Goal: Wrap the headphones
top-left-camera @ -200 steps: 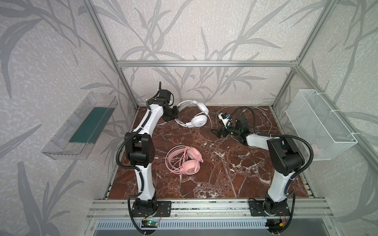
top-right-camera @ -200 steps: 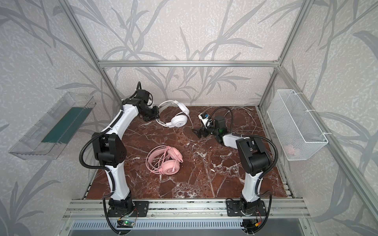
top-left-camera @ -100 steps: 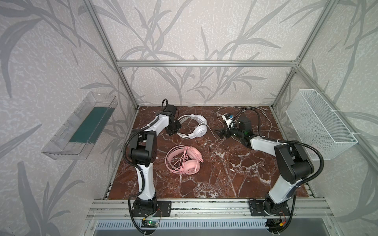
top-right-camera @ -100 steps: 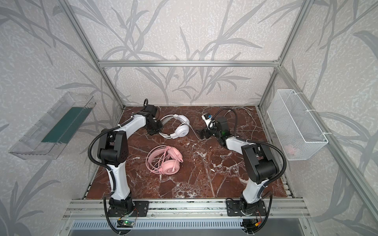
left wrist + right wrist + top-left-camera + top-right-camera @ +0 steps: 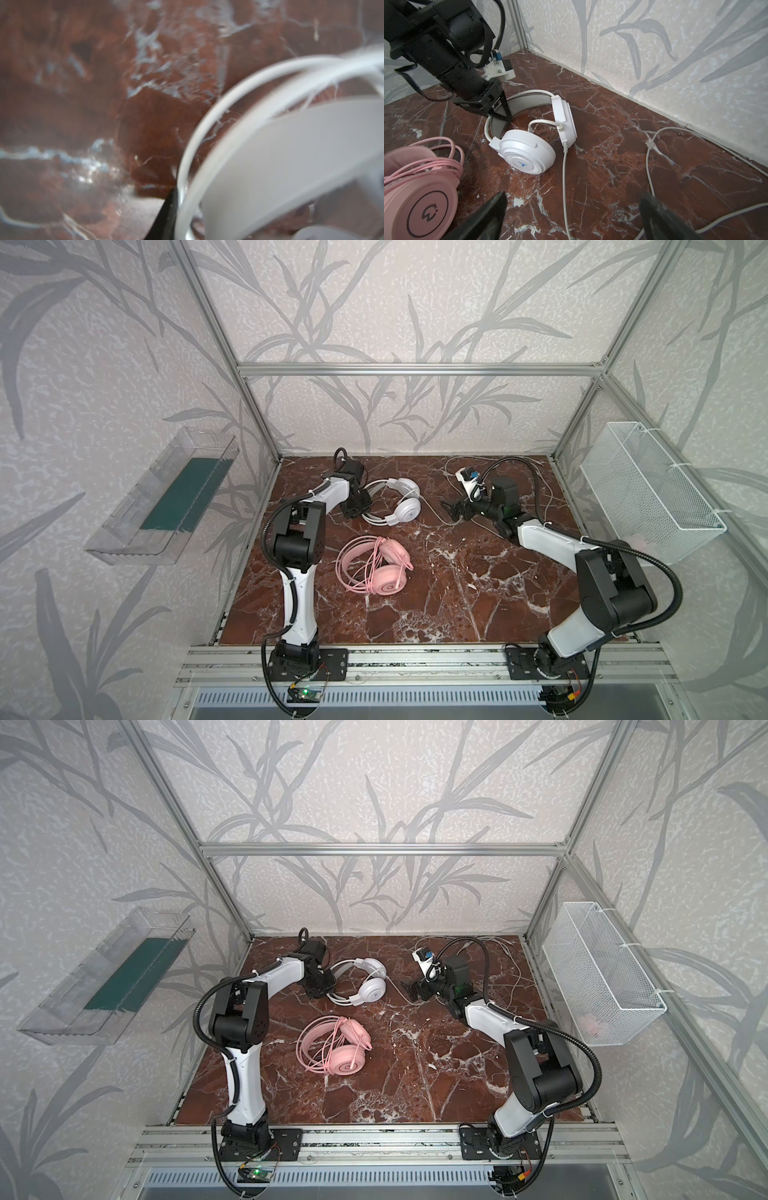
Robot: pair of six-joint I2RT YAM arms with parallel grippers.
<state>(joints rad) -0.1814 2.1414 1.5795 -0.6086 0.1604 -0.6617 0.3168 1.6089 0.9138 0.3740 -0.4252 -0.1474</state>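
The white headphones (image 5: 395, 502) (image 5: 361, 982) (image 5: 529, 153) lie on the marble table at the back, one cup flat and one on edge. My left gripper (image 5: 358, 506) (image 5: 322, 986) (image 5: 503, 112) is at their headband. In the left wrist view only one black finger (image 5: 166, 216) shows, pressed against the headband wire (image 5: 187, 166), so its gap is hidden. The white cable (image 5: 564, 187) runs from a cup across the table, between the wide-open fingers of my right gripper (image 5: 451, 510) (image 5: 415, 990) (image 5: 573, 216). The pink headphones (image 5: 374, 568) (image 5: 334, 1048) (image 5: 419, 197) lie nearer the front with their cable coiled on them.
Loose loops of white cable (image 5: 540, 485) trail along the back right of the table. A clear bin (image 5: 162, 497) hangs on the left wall. On the right wall hangs a white wire basket (image 5: 648, 493). Aluminium frame posts stand at the back corners.
My left arm has come down and forward, bringing the white headphones from a raised position onto the table. My right gripper has shifted slightly to the right and stays open.
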